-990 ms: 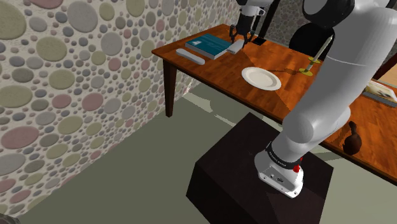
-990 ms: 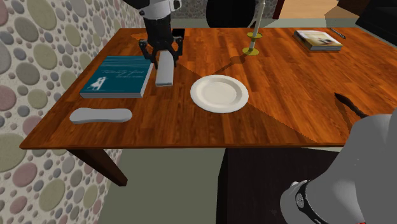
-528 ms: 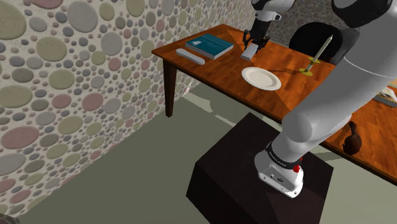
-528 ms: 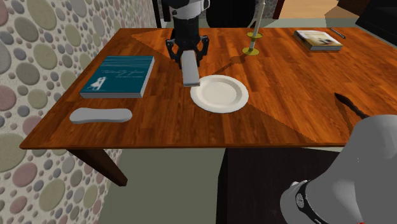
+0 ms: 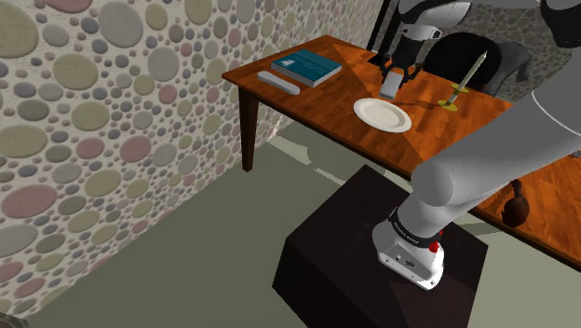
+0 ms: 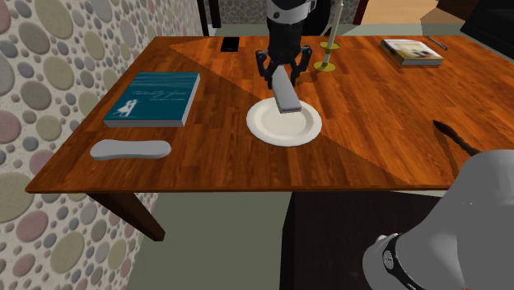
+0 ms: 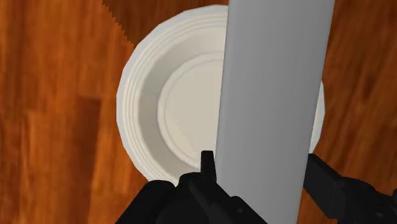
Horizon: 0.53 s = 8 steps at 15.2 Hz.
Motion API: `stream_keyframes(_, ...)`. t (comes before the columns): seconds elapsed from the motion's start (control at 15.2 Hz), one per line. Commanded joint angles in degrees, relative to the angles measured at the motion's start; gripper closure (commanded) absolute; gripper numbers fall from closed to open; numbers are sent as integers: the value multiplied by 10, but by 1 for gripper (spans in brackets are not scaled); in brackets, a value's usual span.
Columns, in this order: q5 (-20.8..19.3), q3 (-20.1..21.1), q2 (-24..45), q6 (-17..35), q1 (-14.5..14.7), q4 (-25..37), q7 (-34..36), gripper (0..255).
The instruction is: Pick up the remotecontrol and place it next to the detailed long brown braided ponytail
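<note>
A long plain grey remote control (image 5: 391, 86) (image 6: 287, 93) (image 7: 273, 95) hangs above the wooden table (image 6: 206, 156), with my black gripper (image 5: 396, 73) (image 6: 282, 72) (image 7: 262, 167) shut on its upper end. It hovers over a white plate (image 5: 382, 116) (image 6: 276, 128) (image 7: 168, 108) and covers part of the plate in the wrist view. The dark brown ponytail (image 5: 514, 201) (image 6: 453, 137) lies near the table's edge at the second exterior view's far right, well apart from the gripper.
A teal book (image 5: 307, 66) (image 6: 155, 97) and a grey oblong object (image 5: 278, 82) (image 6: 130, 150) lie by the pebble wall. A candle on a yellow-gold holder (image 5: 453, 100) (image 6: 328, 63) stands just to the right of the gripper. Another book (image 6: 410, 51) lies at the back.
The gripper has carried the remote from beside the teal book toward the second exterior view's right, and it now hangs over the plate.
</note>
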Motion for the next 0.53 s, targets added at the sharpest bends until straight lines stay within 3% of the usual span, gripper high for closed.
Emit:
stream_keyframes(0.0, -17, -10, -37, 3, -13, -37, -14, 255)
stream_keyframes(0.46, -70, -50, -132, -7, -65, -112, -70, 255)
